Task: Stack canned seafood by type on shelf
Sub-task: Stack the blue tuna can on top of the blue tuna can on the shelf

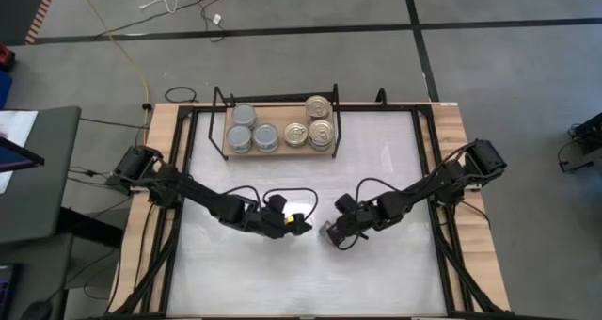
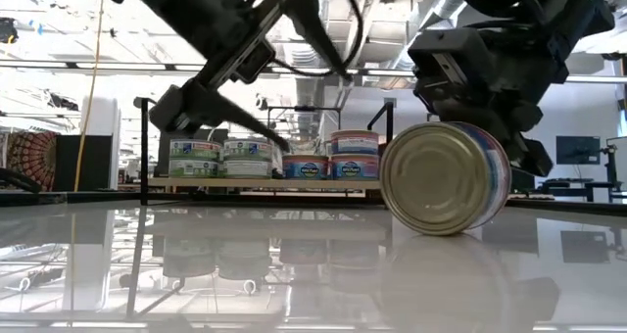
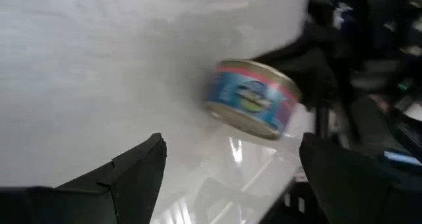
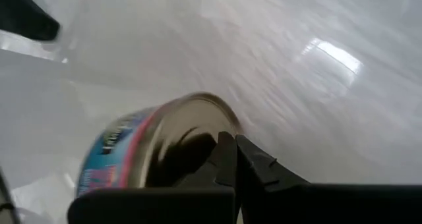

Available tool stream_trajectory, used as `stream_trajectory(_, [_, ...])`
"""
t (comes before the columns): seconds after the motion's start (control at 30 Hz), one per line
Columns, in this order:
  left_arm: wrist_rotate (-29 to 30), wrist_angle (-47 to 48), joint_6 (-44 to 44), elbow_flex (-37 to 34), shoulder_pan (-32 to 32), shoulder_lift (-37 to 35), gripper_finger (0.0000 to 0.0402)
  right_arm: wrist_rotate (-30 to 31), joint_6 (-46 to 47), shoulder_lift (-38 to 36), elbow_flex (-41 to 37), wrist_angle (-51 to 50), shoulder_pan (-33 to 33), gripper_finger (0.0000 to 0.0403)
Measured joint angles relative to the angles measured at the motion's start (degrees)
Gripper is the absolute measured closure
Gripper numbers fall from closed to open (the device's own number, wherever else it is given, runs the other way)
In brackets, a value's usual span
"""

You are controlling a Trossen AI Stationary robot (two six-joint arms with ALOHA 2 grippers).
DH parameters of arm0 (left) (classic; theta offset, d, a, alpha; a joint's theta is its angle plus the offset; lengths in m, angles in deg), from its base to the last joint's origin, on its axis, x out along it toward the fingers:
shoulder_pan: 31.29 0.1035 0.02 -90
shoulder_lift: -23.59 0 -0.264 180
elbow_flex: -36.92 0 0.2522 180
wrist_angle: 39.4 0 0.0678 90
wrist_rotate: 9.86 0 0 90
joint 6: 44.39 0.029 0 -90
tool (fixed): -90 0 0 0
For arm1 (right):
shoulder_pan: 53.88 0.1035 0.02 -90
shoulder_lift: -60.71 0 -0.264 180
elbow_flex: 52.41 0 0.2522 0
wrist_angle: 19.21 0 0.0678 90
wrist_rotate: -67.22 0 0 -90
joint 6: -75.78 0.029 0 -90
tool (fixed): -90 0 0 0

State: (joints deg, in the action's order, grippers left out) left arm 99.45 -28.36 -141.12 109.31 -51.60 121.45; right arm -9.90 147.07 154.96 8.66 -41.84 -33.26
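Note:
One tin (image 2: 446, 176) with a blue and pink label stands tipped on its edge on the white tabletop, near the middle; in the low view its flat metal end faces the near side. My right gripper (image 4: 235, 151) is shut, right behind it. My left gripper (image 3: 232, 145) is open and hovers just to the tin's (image 3: 254, 99) left, touching nothing. The wooden shelf (image 1: 277, 149) in its black wire frame stands at the table's far edge. It carries three grey-topped tins (image 1: 245, 127) on its left and three gold-topped tins (image 1: 315, 122) on its right. My right gripper has its shut fingertips (image 4: 227, 145) against the tin's flat end face (image 4: 181, 141), close to the rim. The fingers come slanting down from the table's right side. The tin sits tilted, with its lower rim (image 2: 441, 231) on the table.
The glossy white tabletop (image 1: 376, 160) lies between the shelf and both arms. Black frame rails (image 1: 183, 160) run along the table's left and right sides. Cables trail on the floor beyond the far edge.

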Motion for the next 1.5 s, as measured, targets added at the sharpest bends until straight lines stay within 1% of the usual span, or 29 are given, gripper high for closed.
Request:
stream_trajectory(0.1, [0.09,-1.54,0.92,0.01,-0.36,0.29,0.0068,0.07,-1.13,-0.42,0.01,1.77,0.0,0.0381])
stream_trajectory(0.23, [0.15,-0.5,-1.15,0.0,-1.3,0.46,0.0068,0.29,-1.46,-2.15,0.11,1.67,0.0,0.0382])
stream_trajectory(0.43, [0.68,-0.53,-4.86,0.0,-5.21,0.66,0.0068,0.35,-2.86,-3.61,0.18,1.16,-0.04,0.0382])
stream_trajectory(0.53, [4.1,-0.17,-6.03,0.0,-7.51,0.66,0.0068,0.31,-3.84,-3.61,0.2,-1.11,-0.04,0.0381])
stream_trajectory(0.6, [6.6,-0.31,-5.43,0.0,-8.77,0.68,0.0068,0.29,-3.85,-3.78,0.2,-3.44,-0.04,0.0379])
stream_trajectory(0.67, [7.84,-0.25,-4.43,0.0,-9.3,0.68,0.0068,0.27,-4.17,-4.53,0.17,-6.59,-0.04,0.0378])
stream_trajectory(0.8, [8.26,-0.46,-3.6,0.0,-9.36,0.68,0.0068,0.29,-4.71,-7.08,0.18,-9.96,-0.04,0.0378])
stream_trajectory(0.93, [8.33,-0.43,-3.29,0.0,-8.92,0.68,0.0068,0.28,-5.42,-9.64,0.2,-10.65,-0.04,0.0377])
stream_trajectory(1.17, [8.41,-0.22,-2.24,0.0,-8.55,0.7,0.0068,0.2,-7.5,-11.65,0.2,-11.25,0.68,0.0367])
stream_trajectory(1.27, [8.37,-0.22,-1.62,0.0,-8.55,0.7,0.0068,0.01,-10.49,-12.54,0.2,-12.11,0.81,0.036])
stream_trajectory(1.4, [8.37,-0.22,-1.21,0.0,-8.78,0.7,0.0068,0.04,-13.69,-14.33,0.2,-11.78,1.11,0.0339])
stream_trajectory(1.5, [8.37,-0.15,-1.17,0.0,-8.88,0.7,0.0068,0.0,-16.08,-15.77,0.2,-11.66,1.18,0.0316])
